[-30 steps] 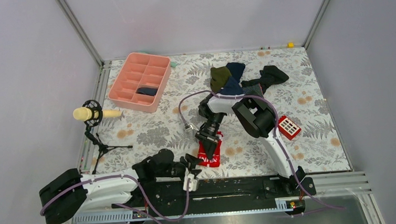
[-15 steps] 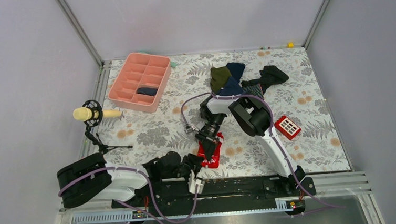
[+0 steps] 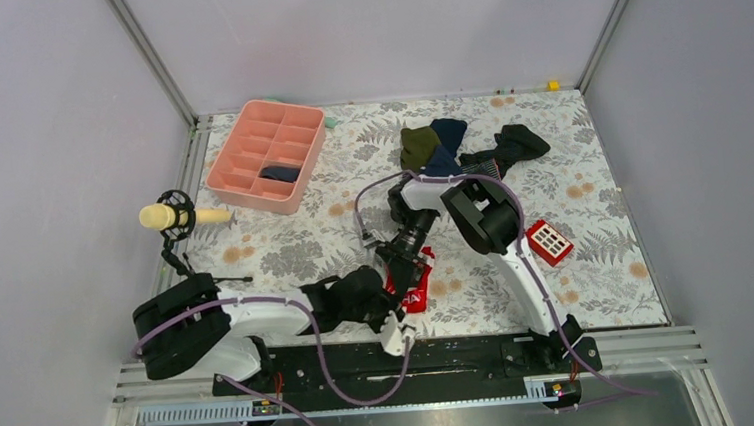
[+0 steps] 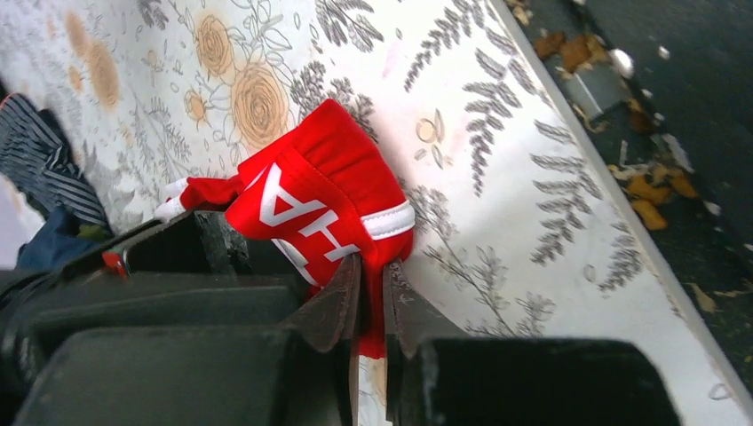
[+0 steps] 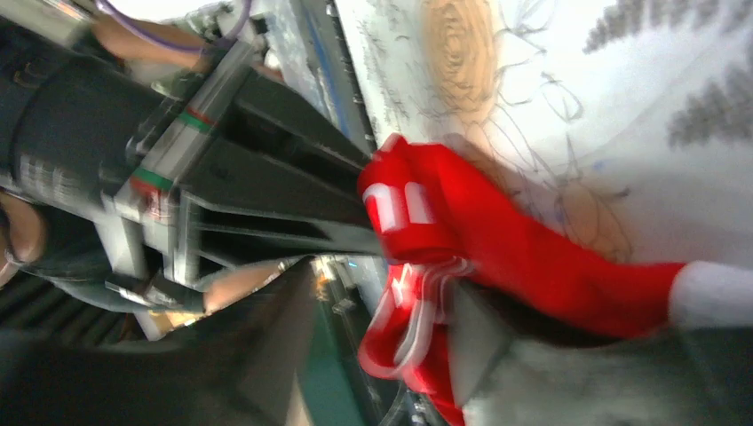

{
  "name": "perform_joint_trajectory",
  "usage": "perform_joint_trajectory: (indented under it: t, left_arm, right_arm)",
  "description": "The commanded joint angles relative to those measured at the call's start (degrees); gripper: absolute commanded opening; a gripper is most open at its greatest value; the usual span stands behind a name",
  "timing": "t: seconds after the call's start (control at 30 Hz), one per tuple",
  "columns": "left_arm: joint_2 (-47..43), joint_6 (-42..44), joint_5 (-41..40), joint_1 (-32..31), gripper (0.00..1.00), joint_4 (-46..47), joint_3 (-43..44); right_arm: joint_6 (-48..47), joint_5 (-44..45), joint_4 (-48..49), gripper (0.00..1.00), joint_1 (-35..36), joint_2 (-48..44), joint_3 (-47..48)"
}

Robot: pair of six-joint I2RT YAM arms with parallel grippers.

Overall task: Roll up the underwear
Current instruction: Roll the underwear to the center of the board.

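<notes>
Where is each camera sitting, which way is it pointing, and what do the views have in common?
Top external: fixed above and behind the bases, looking down on the table; shows the left arm and right arm whole, meeting at the underwear.
Left wrist: on the left arm, looking along its own jaws, which pinch the red cloth near the table's edge.
Right wrist: on the right arm, close and blurred, looking past its own jaws at the cloth.
Shared: all three show the underwear.

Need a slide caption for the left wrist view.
Left gripper pinching an edge of the bunched red underwear on the floral tablecloth.
</notes>
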Motion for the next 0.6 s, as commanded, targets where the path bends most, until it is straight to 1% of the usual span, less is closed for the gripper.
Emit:
perform_joint_trajectory:
  t: [0.0, 0.03, 0.07, 0.2, 0.27, 0.33, 0.43, 0.47, 0.5, 0.53, 0.57]
  left_arm:
    - [10.5, -0.8, 2.6, -0.3, 0.0, -22.1, 7.7]
    - [11.4, -1.6, 3.0, -0.3, 0.0, -23.4, 9.0]
    - [11.9, -1.8, 3.6, -0.3, 0.0, -24.5, 9.7]
    - [12.2, -0.7, 6.7, -0.3, 0.0, -27.4, 9.8]
    - [12.0, 0.0, 7.5, -0.3, 0.0, -28.7, 9.9]
    - [12.0, 0.0, 7.9, -0.3, 0.0, -29.8, 10.5]
    - [12.7, 1.3, 10.3, -0.2, 0.0, -33.3, 12.3]
    - [13.2, 1.8, 11.7, 0.1, 0.0, -35.4, 13.3]
    - [13.9, 2.3, 13.5, 0.6, 0.0, -38.3, 14.5]
    - [15.4, 2.8, 14.8, 1.3, 0.0, -41.0, 16.1]
    - [16.1, 3.0, 16.5, 2.0, 0.0, -43.8, 17.8]
  right_arm:
    - [-0.2, 1.0, 7.7, 0.93, 1.5, -1.7, 0.0]
    - [-0.9, 2.1, 6.8, 0.99, 1.4, -3.1, 0.4]
    - [-1.5, 3.5, 5.6, 0.99, 1.3, -5.0, 1.2]
    - [-2.0, 10.5, 3.8, 1.0, -0.2, -12.4, 6.3]
    - [-0.9, 12.7, 3.8, 0.99, -2.3, -15.5, 9.8]
    - [2.6, 14.2, 5.9, 0.99, -5.1, -18.1, 13.9]
    - [9.9, 14.7, 11.3, 0.99, -9.9, -21.3, 20.3]
    - [13.2, 15.7, 14.6, 1.0, -11.3, -23.0, 21.7]
    - [16.2, 18.3, 18.8, 0.99, -12.4, -25.5, 21.9]
    - [19.6, 21.9, 23.9, 0.99, -13.5, -30.3, 20.7]
    - [22.3, 26.5, 29.8, 1.0, -14.3, -35.1, 17.6]
